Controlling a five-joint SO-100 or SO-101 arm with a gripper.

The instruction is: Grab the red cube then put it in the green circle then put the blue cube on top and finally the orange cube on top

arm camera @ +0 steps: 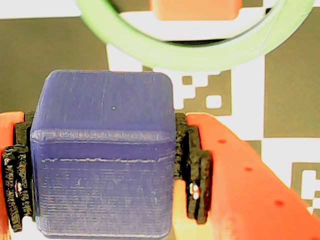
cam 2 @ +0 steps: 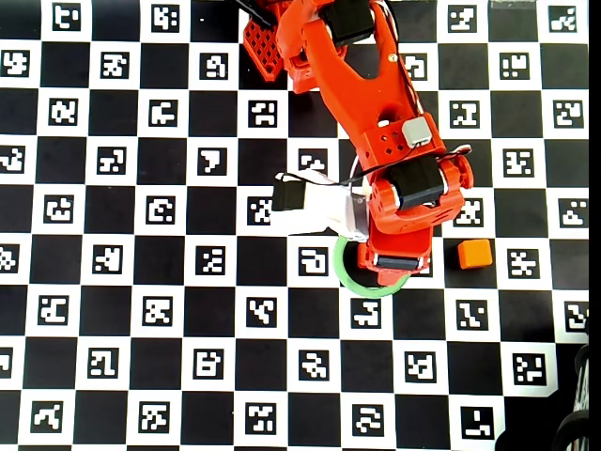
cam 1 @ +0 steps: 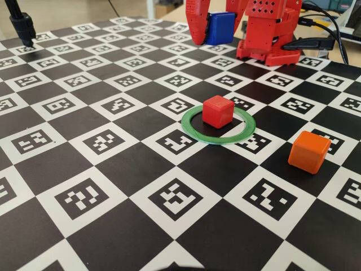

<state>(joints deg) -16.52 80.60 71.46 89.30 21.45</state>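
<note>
Three cubes on view. Blue cube [arm camera: 102, 155] clamped between gripper [arm camera: 100, 165] jaws, black pads [arm camera: 197, 170] pressed against both its sides, lifted clear of checkered board [cam 1: 113, 169], behind green circle [cam 1: 218, 125] in fixed view. Red cube [cam 1: 218, 110] sits inside green circle, resting on board. Orange cube [cam 1: 308, 151] on board right of green circle, well apart from it. Overhead view: arm [cam 2: 376, 113] covers most of green circle; orange cube right of it.
</note>
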